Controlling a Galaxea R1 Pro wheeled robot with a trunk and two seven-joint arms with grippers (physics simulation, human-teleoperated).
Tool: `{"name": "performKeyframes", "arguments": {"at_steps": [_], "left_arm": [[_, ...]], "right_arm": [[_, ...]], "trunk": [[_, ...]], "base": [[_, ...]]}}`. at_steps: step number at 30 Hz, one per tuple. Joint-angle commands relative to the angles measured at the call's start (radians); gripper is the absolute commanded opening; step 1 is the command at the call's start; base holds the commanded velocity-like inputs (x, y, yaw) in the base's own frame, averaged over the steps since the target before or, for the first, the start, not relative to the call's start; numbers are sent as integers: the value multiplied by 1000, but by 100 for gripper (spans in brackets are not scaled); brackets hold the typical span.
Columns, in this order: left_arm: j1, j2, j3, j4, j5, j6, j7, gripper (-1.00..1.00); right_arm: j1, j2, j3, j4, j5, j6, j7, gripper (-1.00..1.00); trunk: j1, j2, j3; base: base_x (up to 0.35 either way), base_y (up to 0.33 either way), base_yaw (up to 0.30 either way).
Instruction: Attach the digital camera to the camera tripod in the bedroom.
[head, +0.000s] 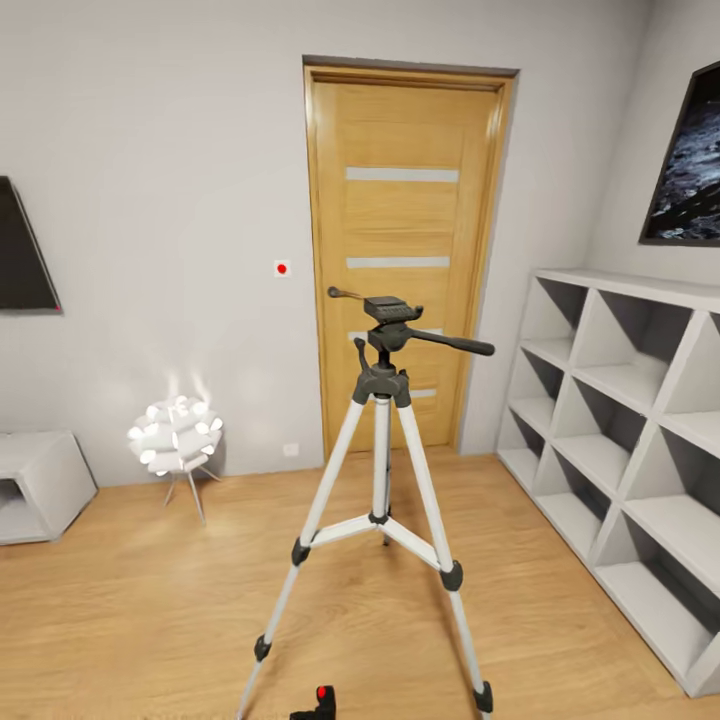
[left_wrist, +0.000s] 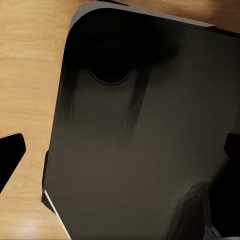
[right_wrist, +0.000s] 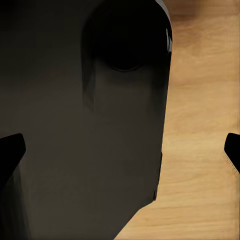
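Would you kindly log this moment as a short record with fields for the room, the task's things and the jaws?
room: wood floor, oak door, white cube shelf
camera tripod: upright before the door, head bare
digital camera: low at the head view's bottom edge, near the tripod's feet
lamp: lit, left of the tripod
left gripper: jaws apart
right gripper: jaws apart
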Motion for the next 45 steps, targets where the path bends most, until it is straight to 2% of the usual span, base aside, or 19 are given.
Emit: {"name": "performKeyframes", "arguments": {"at_steps": [1,9,17,31,45], "left_arm": [[0,0,1,-1,6,-1,-1,100],[0,-1,-1,-1,6,-1,-1,100],[0,-1,-2,-1,3,-1,-2,100],[0,1,-4,-1,3,-1,-2,100],[0,1,0,-1,6,-1,2,100]], "right_arm": [[0,0,1,0,2,-2,0,100],[0,-1,1,0,1,-2,-1,100],[0,-3,1,0,0,-2,-2,100],[0,-3,0,0,0,-3,-2,100],[0,-3,0,0,0,-3,-1,100]], "trunk": [[0,0,-1],[0,0,-1],[0,0,-1],[0,0,-1],[0,0,-1]], "base": [[0,0,251],[0,0,135],[9,-8,14],[142,-163,0],[22,-18,0]]}}
